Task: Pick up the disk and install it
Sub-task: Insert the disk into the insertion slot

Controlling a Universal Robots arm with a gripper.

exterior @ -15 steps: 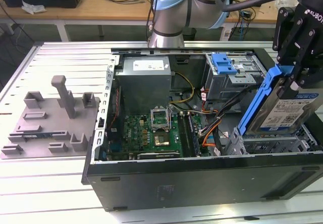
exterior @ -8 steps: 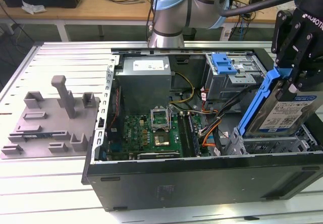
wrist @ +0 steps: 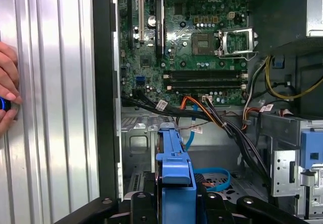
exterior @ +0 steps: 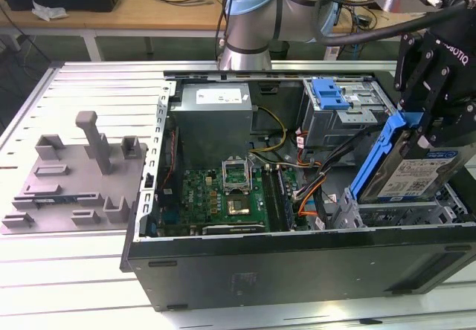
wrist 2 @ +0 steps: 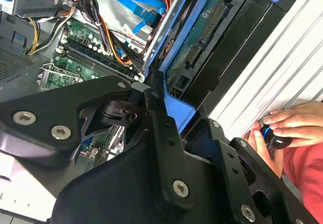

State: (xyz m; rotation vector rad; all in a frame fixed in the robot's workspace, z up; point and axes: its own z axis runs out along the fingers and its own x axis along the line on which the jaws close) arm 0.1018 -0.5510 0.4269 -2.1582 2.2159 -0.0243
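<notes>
Ribbed aluminium table (exterior: 89,85) carries all of the work, with a wooden bench and loose cables behind it. On the table lies an open black computer case (exterior: 297,270), side panel off and its inside facing up. The grey and blue robot arm (exterior: 260,18) reaches in from behind the case and bends towards the exterior view's right.

On the table, at the exterior view's left, a grey moulded fixture (exterior: 74,174) with upright posts lies just beside the case. Inside the case, a grey metal box with a white sticker (exterior: 212,118) sits against the far wall. The green motherboard (exterior: 223,196) lies in front of it, its processor socket bare. Further to the exterior view's right stands a grey metal cage with a blue latch (exterior: 335,107), and orange, black and yellow cables (exterior: 312,189) run across the floor of the case near it.

The disk (exterior: 416,174) sits tilted at the case's end at the exterior view's right, in the low metal bay there. Its label faces outward and its blue bracket (exterior: 375,159) runs down one long edge. The black gripper (exterior: 435,133) is opening its jaws around the bracket, letting the disk go; in both wrist views the blue plastic sits between the black fingers (wrist 2: 166,148).

In the second wrist view, a person's hand (wrist 2: 290,123) rests on the table beside the case, around a small dark object.
</notes>
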